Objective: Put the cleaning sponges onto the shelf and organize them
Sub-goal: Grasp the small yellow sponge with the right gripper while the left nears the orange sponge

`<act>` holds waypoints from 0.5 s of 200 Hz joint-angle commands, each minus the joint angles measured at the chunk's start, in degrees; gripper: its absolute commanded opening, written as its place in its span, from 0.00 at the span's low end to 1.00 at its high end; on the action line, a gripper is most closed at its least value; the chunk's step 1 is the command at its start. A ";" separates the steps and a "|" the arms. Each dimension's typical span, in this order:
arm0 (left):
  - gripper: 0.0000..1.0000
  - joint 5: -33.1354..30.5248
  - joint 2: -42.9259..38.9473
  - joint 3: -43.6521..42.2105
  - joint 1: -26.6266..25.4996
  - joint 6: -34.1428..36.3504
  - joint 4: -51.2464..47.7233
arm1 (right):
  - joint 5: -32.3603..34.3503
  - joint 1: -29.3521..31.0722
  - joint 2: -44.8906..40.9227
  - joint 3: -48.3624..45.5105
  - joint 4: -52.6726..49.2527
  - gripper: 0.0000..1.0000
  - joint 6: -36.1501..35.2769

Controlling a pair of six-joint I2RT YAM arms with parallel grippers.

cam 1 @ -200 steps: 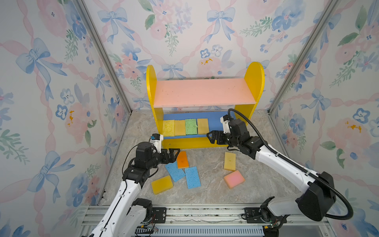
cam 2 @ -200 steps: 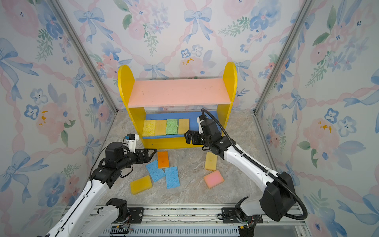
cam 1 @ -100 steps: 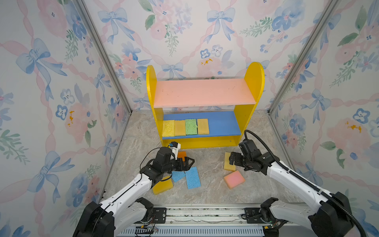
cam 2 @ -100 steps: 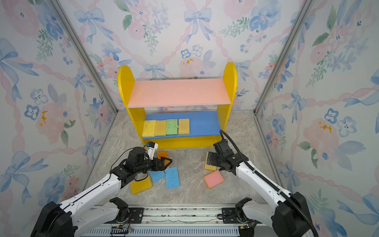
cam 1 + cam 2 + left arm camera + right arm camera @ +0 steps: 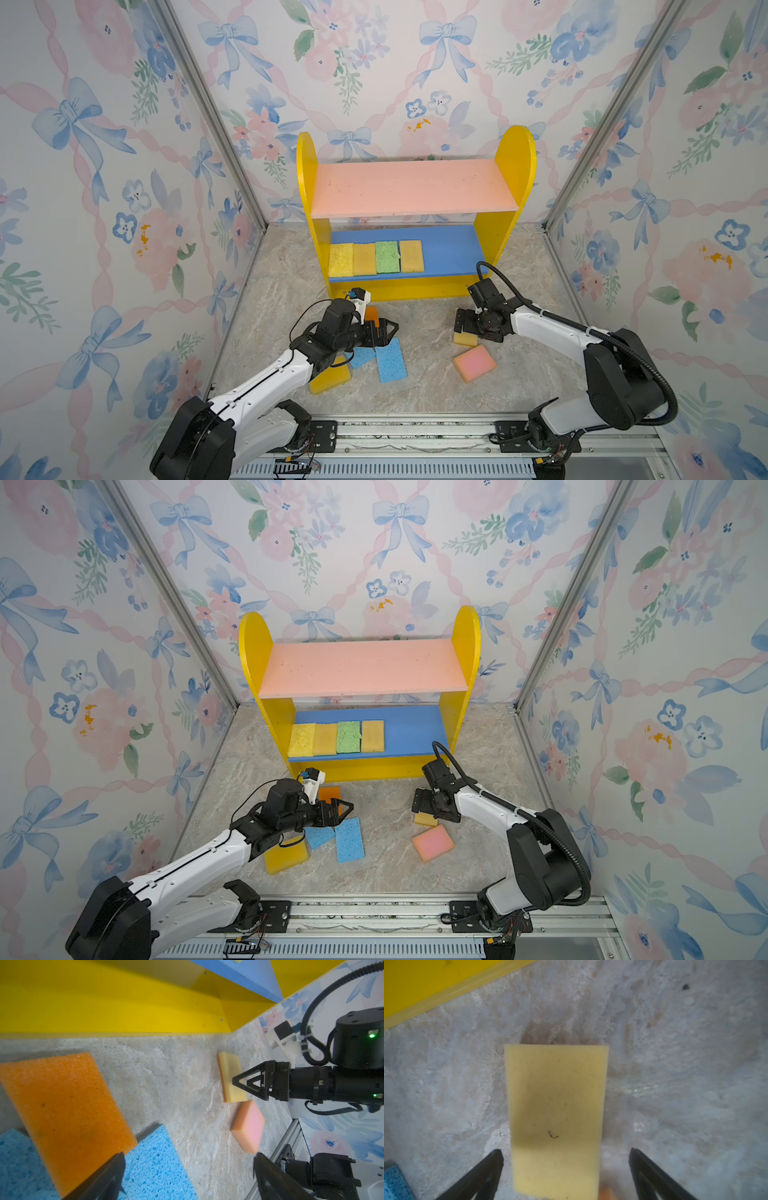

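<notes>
Both top views: four sponges done, lined up on the shelf's blue lower board; pink upper board bare. Six left on the floor: orange sponge, two blue sponges, yellow sponge, pale yellow sponge, pink sponge. Left gripper spread wide at the orange sponge's edge, empty. Right gripper spread wide, straddling the pale yellow sponge, not yet clamped. Under halfway, probably.

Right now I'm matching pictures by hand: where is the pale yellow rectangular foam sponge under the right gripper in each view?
Top view: pale yellow rectangular foam sponge right of centre, partly under the right gripper.
Top view: sponge again right of centre.
Left wrist: sponge at the right gripper's tip, beside the pink rectangular foam sponge.
Right wrist: sponge between the open jaws.
Shared landmark: yellow wooden shelf.
</notes>
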 commanded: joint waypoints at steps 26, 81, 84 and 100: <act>0.98 -1.07 1.23 0.10 -0.23 0.28 0.76 | -0.29 1.15 5.78 3.21 1.52 0.97 -0.08; 0.98 -1.15 0.79 -0.21 -0.25 0.28 0.69 | 4.01 4.05 6.57 4.39 -0.55 0.86 -1.91; 0.98 -1.15 0.74 -0.29 -0.24 0.26 0.73 | 4.46 4.29 6.45 4.54 -0.78 0.85 -2.03; 0.98 -1.13 0.43 -0.49 -0.23 0.05 0.74 | 6.49 5.36 5.86 5.47 -2.16 0.78 -2.63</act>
